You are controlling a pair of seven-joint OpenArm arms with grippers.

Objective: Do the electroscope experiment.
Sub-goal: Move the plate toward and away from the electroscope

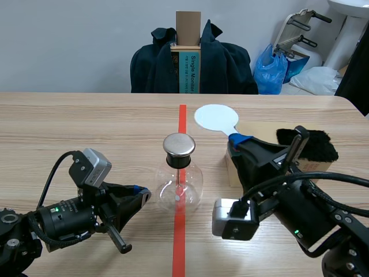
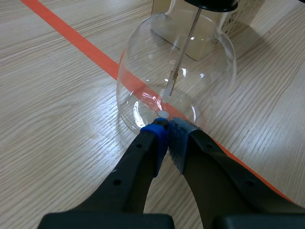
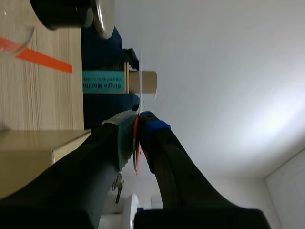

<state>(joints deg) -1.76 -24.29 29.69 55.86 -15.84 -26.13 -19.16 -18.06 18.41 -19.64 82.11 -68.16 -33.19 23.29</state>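
The electroscope, a round glass flask [image 1: 180, 184] with a metal cap [image 1: 179, 145] and a rod inside, stands on the tape line at the table's middle. In the left wrist view the flask [image 2: 176, 76] is just ahead of my left gripper [image 2: 167, 126], which is shut on nothing with its tips at the flask's base. My left gripper [image 1: 143, 193] lies low to the flask's left. My right gripper [image 1: 239, 138] is shut on the handle of a white round paddle [image 1: 216, 117], raised to the right of the cap. The paddle [image 3: 136, 143] shows edge-on between the pads.
A cardboard box [image 1: 232, 168] with a black fur piece [image 1: 308, 144] on it sits behind the right arm. A chair draped with a dark jacket [image 1: 225, 63] and holding a box stands beyond the far edge, and a blue bag [image 1: 271, 72] lies to its right.
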